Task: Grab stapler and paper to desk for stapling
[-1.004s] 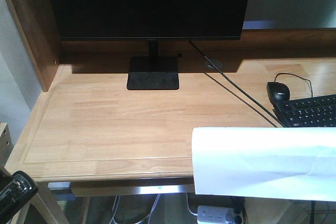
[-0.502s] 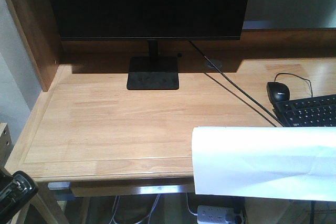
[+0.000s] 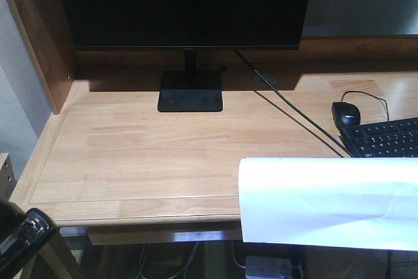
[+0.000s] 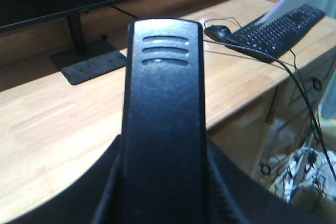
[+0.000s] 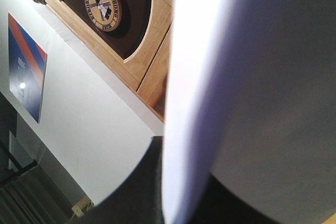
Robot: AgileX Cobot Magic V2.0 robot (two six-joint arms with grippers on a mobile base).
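Note:
The black stapler (image 3: 24, 240) shows at the lower left corner of the front view, below the desk's (image 3: 150, 155) front edge. In the left wrist view the stapler (image 4: 163, 119) stands between the jaws of my left gripper (image 4: 163, 187), which is shut on it, above the desk (image 4: 47, 129). The white paper (image 3: 326, 202) hangs over the desk's right front edge, partly hiding the keyboard. In the right wrist view my right gripper (image 5: 181, 187) is shut on the paper (image 5: 252, 77), which fills most of the frame.
A black monitor (image 3: 183, 4) on its stand (image 3: 190, 91) is at the back of the desk. A black mouse (image 3: 345, 114) and keyboard (image 3: 382, 138) lie at the right, with a cable (image 3: 294, 112) running across. A wooden side panel (image 3: 39, 31) bounds the left. A power strip (image 3: 268, 267) lies below.
The stapler at the lower left has shifted slightly up and to the right. The paper has not moved.

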